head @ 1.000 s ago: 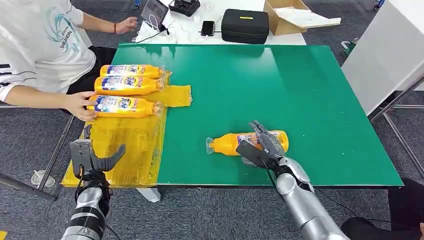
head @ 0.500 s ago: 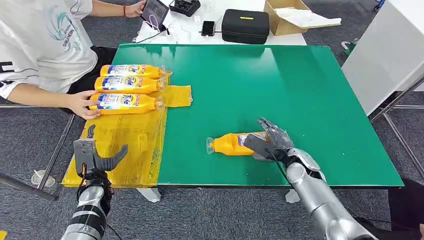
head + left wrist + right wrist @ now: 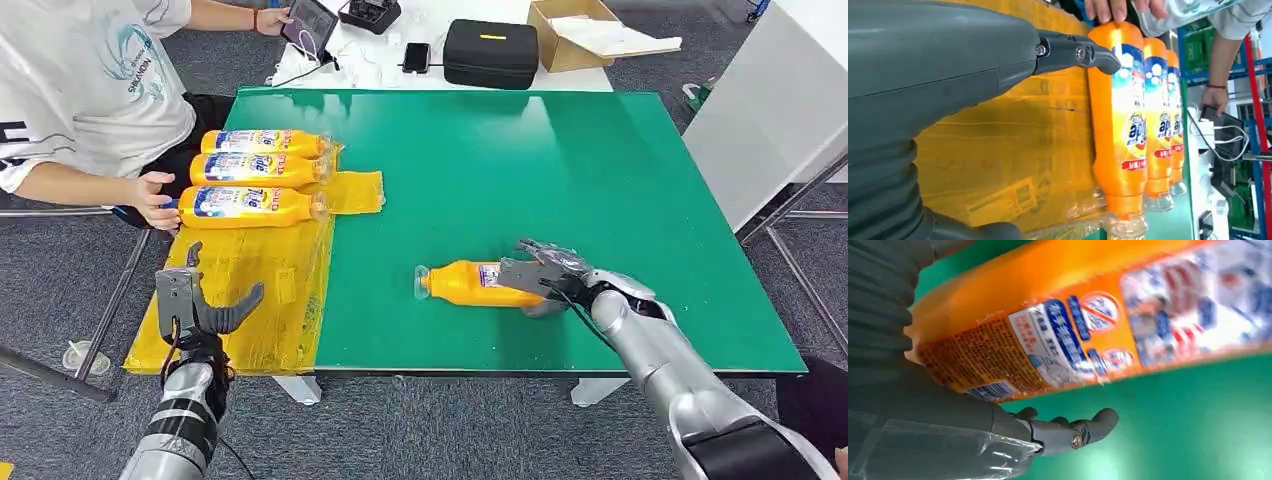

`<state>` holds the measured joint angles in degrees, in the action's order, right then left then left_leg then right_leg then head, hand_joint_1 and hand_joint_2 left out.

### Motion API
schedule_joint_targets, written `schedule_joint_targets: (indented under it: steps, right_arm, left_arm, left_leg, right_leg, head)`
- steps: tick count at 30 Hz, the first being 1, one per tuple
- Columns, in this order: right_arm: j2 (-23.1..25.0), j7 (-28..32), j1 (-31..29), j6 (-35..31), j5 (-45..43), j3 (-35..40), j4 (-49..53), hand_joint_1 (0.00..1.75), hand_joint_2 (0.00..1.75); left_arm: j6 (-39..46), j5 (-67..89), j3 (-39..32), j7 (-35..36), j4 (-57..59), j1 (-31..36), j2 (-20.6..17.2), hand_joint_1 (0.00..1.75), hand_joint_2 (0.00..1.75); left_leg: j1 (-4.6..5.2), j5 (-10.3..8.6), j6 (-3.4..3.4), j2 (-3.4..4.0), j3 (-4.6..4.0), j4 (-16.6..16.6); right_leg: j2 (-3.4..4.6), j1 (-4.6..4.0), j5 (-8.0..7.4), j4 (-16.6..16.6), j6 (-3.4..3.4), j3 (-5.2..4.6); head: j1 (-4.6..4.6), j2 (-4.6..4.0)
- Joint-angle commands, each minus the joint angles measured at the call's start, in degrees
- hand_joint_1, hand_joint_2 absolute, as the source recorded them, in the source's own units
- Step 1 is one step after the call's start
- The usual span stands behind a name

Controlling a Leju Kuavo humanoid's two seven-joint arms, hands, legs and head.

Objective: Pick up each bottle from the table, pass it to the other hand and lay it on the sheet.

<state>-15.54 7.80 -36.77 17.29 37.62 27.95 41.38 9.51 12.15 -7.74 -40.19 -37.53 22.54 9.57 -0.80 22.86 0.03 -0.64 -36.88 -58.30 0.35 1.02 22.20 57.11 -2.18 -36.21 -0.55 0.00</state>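
Note:
An orange bottle [image 3: 465, 285] lies on the green table [image 3: 520, 170], its clear cap toward the sheet. My right hand [image 3: 548, 276] is open around its base end. In the right wrist view the bottle [image 3: 1088, 315] sits against the palm, with the fingers [image 3: 1073, 432] a little apart below it. My left hand [image 3: 203, 305] hangs open above the near part of the yellow sheet [image 3: 250, 290]. Three orange bottles [image 3: 250, 207] lie side by side at the sheet's far end. From the left wrist, the nearest bottle [image 3: 1120, 125] lies just past my fingertips [image 3: 1073, 52].
A person sits at the table's left, one hand [image 3: 155, 198] at the base of the nearest sheet bottle. Behind the table are a black case [image 3: 490, 52], a cardboard box [image 3: 580, 30] and a phone [image 3: 416, 55]. A white cabinet [image 3: 770, 110] stands at right.
My right hand has come lower at the bottle's base end, still open; the bottle turned slightly. My left hand drifted a little right. The person's hand drew back along the sheet bottle.

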Motion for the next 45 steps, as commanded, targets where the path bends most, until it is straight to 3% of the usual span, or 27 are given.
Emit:
schedule_joint_targets:
  steps: [1,9,20,24,26,30,32,34,35,38,45]
  right_arm:
    - [-1.03,-0.65,-2.95,2.69,-1.09,8.31,-8.43,1.71,1.75]
    - [-4.43,-0.49,-3.53,4.35,-4.44,13.04,-5.8,1.75,1.75]
    - [-4.38,-0.28,-2.01,1.99,-6.85,12.53,-4.09,1.75,1.75]
    - [0.08,3.28,5.23,-12.11,-11.67,4.68,1.88,1.75,1.75]
    - [6.37,7.51,12.68,-26.3,-11.82,-4.85,11.3,1.75,1.75]
    - [16.57,13.95,22.02,-40.94,-8.34,-15.75,26.34,1.75,1.75]
    - [19.37,17.91,25.52,-44.26,-9.51,-18.71,31.38,1.75,1.75]
    - [20.92,21.54,27.62,-46.28,-10.91,-20.78,33.33,1.75,1.75]
    - [21.29,23.15,28.21,-47.22,-10.93,-21.36,33.56,1.75,1.75]
    - [22.82,26.83,29.21,-48.46,-12.5,-23.68,32.35,1.75,1.75]
    - [22.85,27.25,28.95,-48.45,-12.65,-23.75,31.69,1.75,1.75]
  left_arm:
    - [-1.61,-1.43,0.25,0.19,6.07,3.38,0.71,0.0,1.75]
    - [-1.9,-2.64,0.55,0.19,6.69,3.74,1.11,0.0,1.75]
    - [-2.15,-2.97,0.75,0.19,6.04,3.48,1.23,0.0,1.75]
    - [-3.45,-3.78,0.8,0.2,3.47,2.19,1.43,0.0,1.75]
    - [-6.51,-5.55,0.58,1.35,-0.96,0.03,2.12,0.0,1.75]
    - [-17.31,-13.47,2.61,7.51,-10.57,-4.72,3.4,0.0,1.75]
    - [-21.98,-18.22,5.3,10.07,-14.4,-6.33,3.34,0.0,1.75]
    - [-25.34,-21.95,8.26,12.06,-16.72,-6.95,2.81,0.0,1.75]
    - [-25.69,-22.49,9.66,12.0,-17.61,-7.06,2.52,0.0,1.75]
    - [-30.03,-28.14,13.41,14.2,-19.32,-7.68,1.81,0.0,1.75]
    - [-29.98,-28.26,13.61,14.15,-19.42,-7.9,1.7,0.0,1.75]
  left_leg:
    - [-0.03,0.05,0.05,-0.04,0.2,0.02]
    - [-0.03,0.01,0.03,-0.02,0.11,0.01]
    - [-0.07,0.07,0.03,-0.03,0.2,0.01]
    - [-0.09,0.05,0.02,0.0,0.21,0.06]
    - [-0.12,0.07,0.0,0.08,0.24,0.08]
    - [-0.12,0.18,-0.04,0.42,0.1,0.06]
    - [-0.13,0.29,-0.06,0.46,0.16,0.02]
    - [-0.13,0.11,-0.05,-0.01,-0.13,0.01]
    - [-0.18,0.32,-0.04,-0.06,0.15,-0.07]
    - [-0.26,0.21,0.0,-0.23,-0.17,-0.05]
    - [-0.15,0.19,-0.07,-0.1,-0.23,0.01]
  right_leg:
    - [-0.14,-0.07,0.06,-0.07,0.11,0.26]
    - [-0.15,-0.05,0.03,-0.04,0.05,0.13]
    - [-0.16,-0.11,0.07,-0.07,0.11,0.26]
    - [-0.11,-0.12,0.04,-0.13,0.11,0.26]
    - [-0.02,-0.16,0.02,-0.17,0.1,0.29]
    - [0.33,-0.16,0.03,-0.05,0.16,0.08]
    - [0.33,-0.17,0.15,0.04,0.2,0.07]
    - [-0.1,-0.15,0.15,0.05,0.13,-0.17]
    - [-0.21,-0.23,0.38,0.11,0.24,0.15]
    - [-0.25,-0.28,0.3,0.05,0.21,-0.06]
    - [-0.1,-0.16,0.19,0.02,0.22,-0.15]
  head:
    - [-0.02,0.0]
    - [0.0,0.0]
    - [0.0,0.0]
    - [-0.04,0.0]
    - [0.0,0.0]
    - [0.02,0.0]
    - [-0.04,0.0]
    - [-0.07,0.0]
    - [-0.04,0.0]
    - [-0.04,0.0]
    - [-0.02,0.0]
